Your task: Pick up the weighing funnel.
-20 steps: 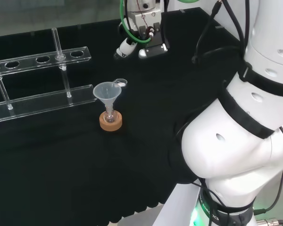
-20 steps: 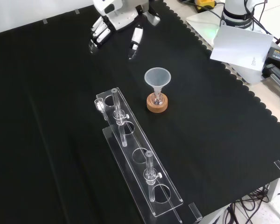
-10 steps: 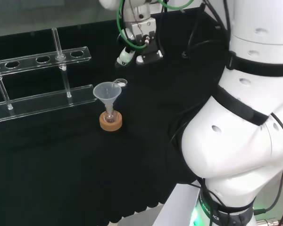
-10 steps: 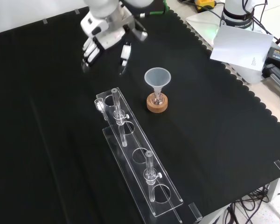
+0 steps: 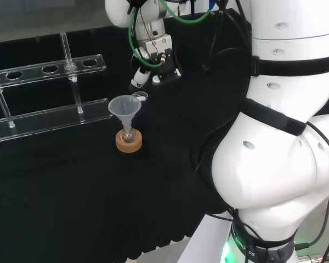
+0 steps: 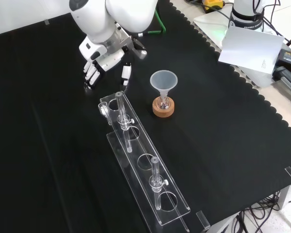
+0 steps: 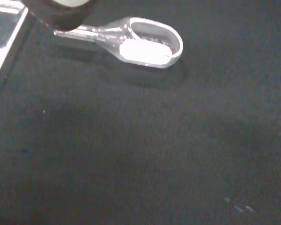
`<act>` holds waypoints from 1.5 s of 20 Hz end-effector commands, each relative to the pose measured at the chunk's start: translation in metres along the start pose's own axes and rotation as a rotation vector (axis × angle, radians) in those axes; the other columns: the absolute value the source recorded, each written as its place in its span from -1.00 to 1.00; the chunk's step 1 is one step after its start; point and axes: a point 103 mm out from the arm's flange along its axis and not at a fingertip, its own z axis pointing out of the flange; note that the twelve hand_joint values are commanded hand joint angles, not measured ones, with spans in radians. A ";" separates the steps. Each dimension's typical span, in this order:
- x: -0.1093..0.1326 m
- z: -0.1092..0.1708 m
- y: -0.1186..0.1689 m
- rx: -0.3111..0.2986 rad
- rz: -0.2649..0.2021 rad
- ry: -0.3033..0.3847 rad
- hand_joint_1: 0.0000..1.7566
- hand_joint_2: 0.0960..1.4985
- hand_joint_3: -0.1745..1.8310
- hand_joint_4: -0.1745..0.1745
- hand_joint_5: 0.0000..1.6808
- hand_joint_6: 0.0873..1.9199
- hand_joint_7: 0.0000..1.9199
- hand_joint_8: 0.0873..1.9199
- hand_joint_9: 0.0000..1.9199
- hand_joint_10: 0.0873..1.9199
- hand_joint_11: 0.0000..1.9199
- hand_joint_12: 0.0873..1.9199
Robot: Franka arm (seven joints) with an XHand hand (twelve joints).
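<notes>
On bench [image 6: 223,145], beside funnel [image 5: 122,107] | weighing funnel [image 7: 145,44] lying flat, white patch [image 7: 143,50] inside, perhaps powder | hand [image 6: 106,53] near, fingers [image 6: 93,68] straight, empty | risk: tilting while lifting spills it; fingers clip funnel

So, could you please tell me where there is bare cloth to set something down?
In the front view, bare cloth lies left of the rack and right of the funnel. Crowded between hand, rack end and funnel, where the weighing funnel lies.
</notes>
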 end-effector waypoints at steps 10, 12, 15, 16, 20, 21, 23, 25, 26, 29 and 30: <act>-0.003 0.032 0.024 0.041 -0.022 -0.002 -0.03 0.08 -0.81 -0.20 -0.38 -1.00 -0.69 -0.35 -0.37 -0.45 -0.54 0.31; -0.004 0.036 0.028 0.049 -0.025 0.000 -0.02 0.07 -0.82 -0.19 -0.38 -1.00 -0.69 -0.35 -0.37 -0.45 -0.54 0.31; -0.004 0.041 0.033 0.062 -0.030 0.001 -0.01 0.07 -0.82 -0.19 -0.38 -1.00 -0.69 -0.35 -0.36 -0.46 -0.53 0.31; -0.004 0.043 0.035 0.066 -0.031 0.000 -0.01 0.07 -0.82 -0.19 -0.38 -1.00 -0.69 -0.35 -0.36 -0.46 -0.53 0.31; -0.007 0.049 0.042 0.075 -0.028 -0.003 0.00 0.07 -0.82 -0.18 -0.37 -1.00 -0.69 -0.36 -0.36 -0.46 -0.53 0.30; -0.006 0.049 0.042 0.074 -0.024 -0.008 0.00 0.07 -0.82 -0.17 -0.37 -1.00 -0.69 -0.36 -0.36 -0.46 -0.53 0.30; -0.006 0.050 0.043 0.079 -0.020 -0.009 0.00 0.07 -0.82 -0.13 -0.35 -1.00 -0.69 -0.36 -0.36 -0.46 -0.53 0.30; -0.007 0.051 0.044 0.083 -0.022 -0.003 0.00 0.07 -0.82 -0.10 -0.33 -1.00 -0.69 -0.36 -0.36 -0.46 -0.53 0.30; -0.008 0.052 0.044 0.083 -0.023 -0.001 0.01 0.07 -0.82 -0.09 -0.32 -1.00 -0.69 -0.36 -0.36 -0.46 -0.53 0.30; -0.008 0.053 0.046 0.079 -0.025 0.003 0.01 0.07 -0.81 -0.07 -0.30 -0.99 -0.68 -0.36 -0.35 -0.47 -0.53 0.30; -0.009 0.054 0.047 0.080 -0.026 0.007 0.01 0.07 -0.81 -0.07 -0.29 -0.99 -0.68 -0.36 -0.35 -0.47 -0.53 0.30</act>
